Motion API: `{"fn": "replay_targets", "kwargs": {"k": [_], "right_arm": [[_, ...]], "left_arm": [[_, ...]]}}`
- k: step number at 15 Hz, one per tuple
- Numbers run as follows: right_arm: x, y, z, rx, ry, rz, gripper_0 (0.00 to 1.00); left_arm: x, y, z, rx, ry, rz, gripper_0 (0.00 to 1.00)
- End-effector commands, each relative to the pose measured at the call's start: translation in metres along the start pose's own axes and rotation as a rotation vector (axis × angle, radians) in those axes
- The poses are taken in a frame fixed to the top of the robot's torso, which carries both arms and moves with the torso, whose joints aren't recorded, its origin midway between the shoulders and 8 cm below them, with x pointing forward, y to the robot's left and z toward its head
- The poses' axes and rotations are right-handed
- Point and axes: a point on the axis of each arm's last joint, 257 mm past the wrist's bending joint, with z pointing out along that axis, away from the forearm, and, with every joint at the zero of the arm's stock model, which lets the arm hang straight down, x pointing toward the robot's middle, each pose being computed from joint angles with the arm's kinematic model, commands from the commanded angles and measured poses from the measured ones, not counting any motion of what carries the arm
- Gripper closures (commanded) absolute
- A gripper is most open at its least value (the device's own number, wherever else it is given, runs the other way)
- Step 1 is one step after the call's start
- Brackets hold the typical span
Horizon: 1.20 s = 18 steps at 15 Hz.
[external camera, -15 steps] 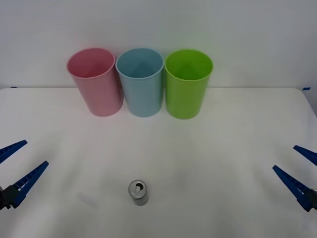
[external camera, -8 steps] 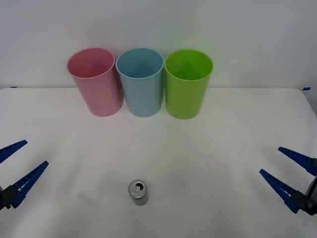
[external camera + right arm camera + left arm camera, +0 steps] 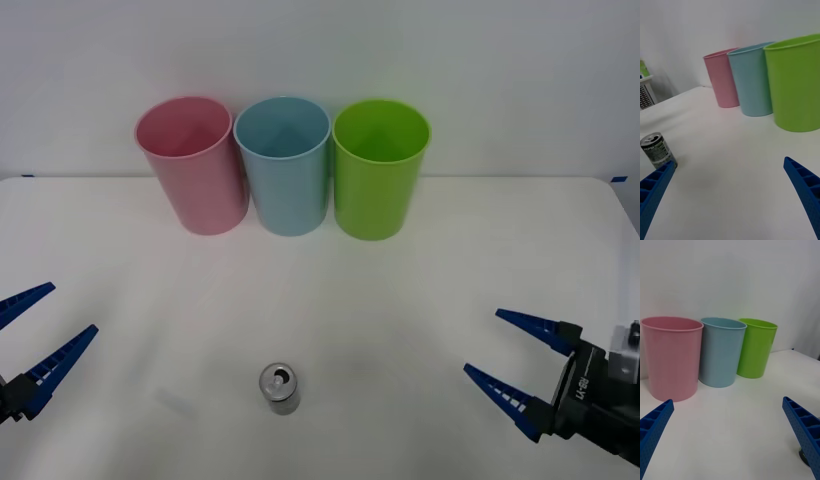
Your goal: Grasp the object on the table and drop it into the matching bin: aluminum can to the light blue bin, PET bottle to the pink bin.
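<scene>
Right pincer (image 3: 512, 370) has slid inward from the tabletop's right edge toward the middle since a second ago, more of its black wrist housing now in frame; left pincer (image 3: 30, 335) unchanged at the left edge, can and bins unmoved. Aluminum can (image 3: 280, 387) stands upright on the white tabletop (image 3: 450, 260), near the front, a bit left of centre, pull-tab top up. In the right wrist view the can (image 3: 658, 150) has a dark label with white "PEPSI" lettering, smaller print below too small to read. White writing on the right wrist housing, not legible. Right pincer spread wide, holding nothing, touching nothing, blue ribbed fingers (image 3: 805, 187) apart with the can just beside the tip of one finger in the right wrist view; in the front view it is still well to the right of the can. Left pincer also spread wide, empty, fingers (image 3: 803, 427) at both corners of its wrist view. Pink bin (image 3: 192, 165), light blue bin (image 3: 284, 165) and lime green bin (image 3: 378, 168) stand upright in a row at the back, neighbours touching or nearly so, pink leftmost, light blue in the middle.
</scene>
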Motion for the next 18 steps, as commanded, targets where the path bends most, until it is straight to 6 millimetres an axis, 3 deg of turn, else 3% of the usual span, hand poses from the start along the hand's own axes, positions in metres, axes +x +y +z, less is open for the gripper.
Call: {"fn": "replay_targets", "kwargs": {"k": [1, 10, 14, 18], "right_arm": [[0.012, 0.017, 0.019, -0.046, 0.019, -0.001, 0.0], [0.039, 0.061, 0.083, -0.124, 0.049, -0.045, 0.0], [0.05, 0.075, 0.108, -0.137, 0.061, -0.174, 0.0], [0.063, 0.098, 0.131, -0.165, 0.087, -0.191, 0.0]], "left_arm": [[0.0, 0.0, 0.0, 0.0, 0.0, 0.0, 0.0], [0.0, 0.0, 0.0, 0.0, 0.0, 0.0, 0.0], [0.0, 0.0, 0.0, 0.0, 0.0, 0.0, 0.0], [0.0, 0.0, 0.0, 0.0, 0.0, 0.0, 0.0]]}}
